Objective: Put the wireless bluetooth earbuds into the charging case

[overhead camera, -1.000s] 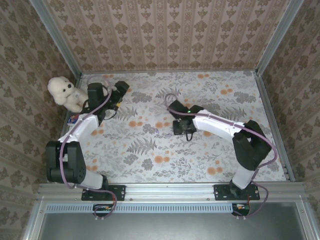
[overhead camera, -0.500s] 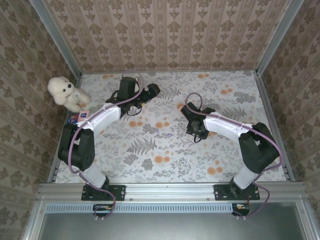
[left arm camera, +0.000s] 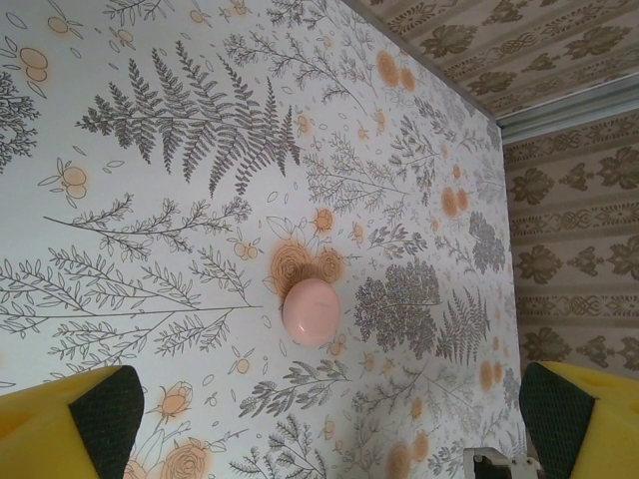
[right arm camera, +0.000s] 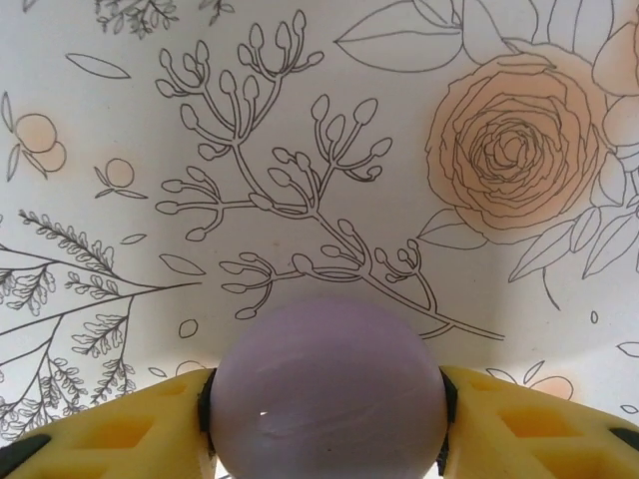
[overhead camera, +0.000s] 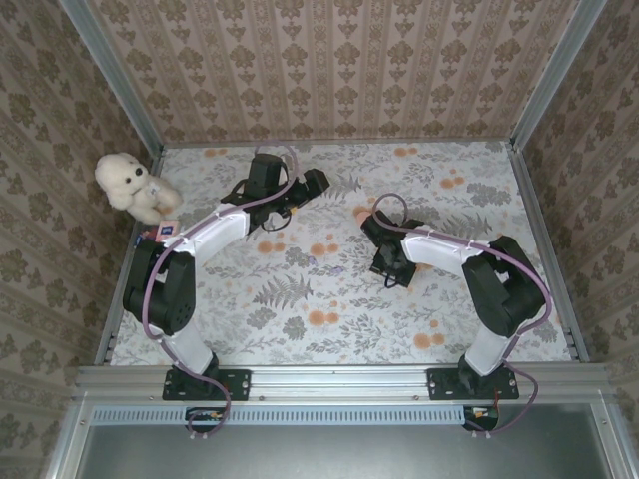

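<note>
Lilac, smooth and a bit shiny, that's the round charging case (right arm camera: 327, 389) your right gripper (overhead camera: 389, 267) has got. The yellow fingers (right arm camera: 150, 424) have their dark pads pressed against both sides of it, low over the floral cloth (right arm camera: 300, 150) around mid-table. The case's bottom edge is cut off in the wrist view, so you can't tell if it's sitting on the cloth or lifted, and no seam or lid shows. Your left gripper (left arm camera: 326, 409) is spread wide with nothing in it. It's looking down at a second case (left arm camera: 311, 311), pale pink, lying on the cloth right beside an orange rose print. The earbuds are the hard part: from the top camera there are just two tiny lilac specks (overhead camera: 313, 256) on the cloth between your two arms, too small to say they're earbuds.
</note>
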Controlling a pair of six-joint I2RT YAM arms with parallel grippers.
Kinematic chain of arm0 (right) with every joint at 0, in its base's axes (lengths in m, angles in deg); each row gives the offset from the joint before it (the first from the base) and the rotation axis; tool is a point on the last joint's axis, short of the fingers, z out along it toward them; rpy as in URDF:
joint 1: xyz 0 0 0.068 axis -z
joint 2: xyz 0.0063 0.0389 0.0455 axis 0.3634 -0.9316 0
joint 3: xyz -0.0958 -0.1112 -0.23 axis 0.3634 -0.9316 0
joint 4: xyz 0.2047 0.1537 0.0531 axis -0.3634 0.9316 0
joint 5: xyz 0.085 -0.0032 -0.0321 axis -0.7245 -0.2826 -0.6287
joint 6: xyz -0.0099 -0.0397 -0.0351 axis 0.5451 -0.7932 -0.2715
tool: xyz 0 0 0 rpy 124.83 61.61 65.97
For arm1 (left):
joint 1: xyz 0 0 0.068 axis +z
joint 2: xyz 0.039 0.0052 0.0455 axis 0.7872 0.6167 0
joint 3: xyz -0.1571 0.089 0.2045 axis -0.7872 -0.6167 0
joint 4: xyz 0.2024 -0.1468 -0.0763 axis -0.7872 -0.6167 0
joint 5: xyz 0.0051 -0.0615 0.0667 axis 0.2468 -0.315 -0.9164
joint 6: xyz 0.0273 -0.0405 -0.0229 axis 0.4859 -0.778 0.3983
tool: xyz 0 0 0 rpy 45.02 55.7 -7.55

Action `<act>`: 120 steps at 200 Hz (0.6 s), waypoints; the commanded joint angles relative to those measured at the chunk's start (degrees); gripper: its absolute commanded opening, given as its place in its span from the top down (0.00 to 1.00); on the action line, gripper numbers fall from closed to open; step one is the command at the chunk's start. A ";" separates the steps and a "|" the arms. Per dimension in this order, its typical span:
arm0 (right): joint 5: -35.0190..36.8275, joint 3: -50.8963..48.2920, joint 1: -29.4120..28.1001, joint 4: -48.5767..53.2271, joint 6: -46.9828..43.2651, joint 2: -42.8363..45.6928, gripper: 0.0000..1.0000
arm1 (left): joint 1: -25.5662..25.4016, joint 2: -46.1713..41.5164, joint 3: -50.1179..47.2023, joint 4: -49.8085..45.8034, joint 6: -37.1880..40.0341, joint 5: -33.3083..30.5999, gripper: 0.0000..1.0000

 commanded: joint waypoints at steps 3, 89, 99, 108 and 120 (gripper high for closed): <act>-1.87 -0.25 0.31 0.05 -2.59 -1.04 0.36 | -0.20 -0.17 1.46 -0.48 1.73 -0.05 0.00; -1.86 5.31 0.57 4.92 -21.56 -6.45 0.33 | -0.16 -0.51 1.19 -0.28 3.37 1.35 0.00; -1.58 5.47 0.57 5.05 -21.70 -6.82 0.33 | -0.16 -0.53 1.19 -0.07 3.37 1.43 0.00; -1.40 5.57 0.58 4.97 -21.42 -6.94 0.33 | -0.16 -0.53 1.15 0.06 3.32 1.41 0.00; -0.96 5.74 0.65 5.04 -20.64 -7.14 0.34 | -0.16 -0.53 1.10 0.06 3.36 1.37 0.00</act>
